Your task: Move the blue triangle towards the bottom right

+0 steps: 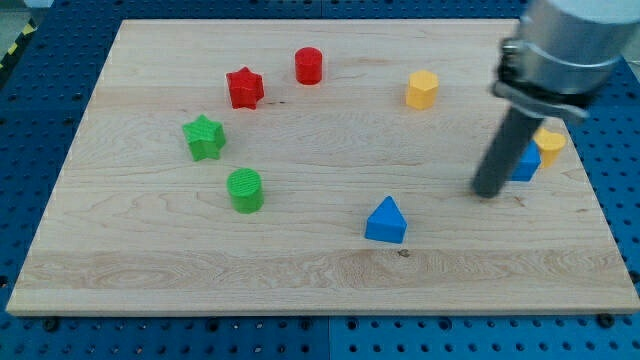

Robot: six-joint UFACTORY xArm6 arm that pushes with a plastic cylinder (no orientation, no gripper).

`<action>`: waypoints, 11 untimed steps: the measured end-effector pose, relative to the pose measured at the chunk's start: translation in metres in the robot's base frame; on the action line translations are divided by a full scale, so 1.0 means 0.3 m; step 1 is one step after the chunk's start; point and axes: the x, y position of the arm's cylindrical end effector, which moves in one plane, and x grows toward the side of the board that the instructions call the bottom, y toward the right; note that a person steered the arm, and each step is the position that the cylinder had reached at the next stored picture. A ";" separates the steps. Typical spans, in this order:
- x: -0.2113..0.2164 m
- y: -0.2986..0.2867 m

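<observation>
So the blue triangle is sitting in the near-middle of the tabletop, a bit right of centre, nothing touching it. My tip is off to its right and slightly farther back, well apart from it, right next to a second blue block that the rod half hides, with a yellow block just behind that one.

That's the snag: the target corner is near-right, and the tip is already on that side. I'd guess it has to loop round to the triangle's far-left face before shoving. No jaws here, just a bare rod holding nothing.
</observation>
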 end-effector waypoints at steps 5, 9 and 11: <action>0.168 -0.315; 0.244 0.128; 0.269 0.335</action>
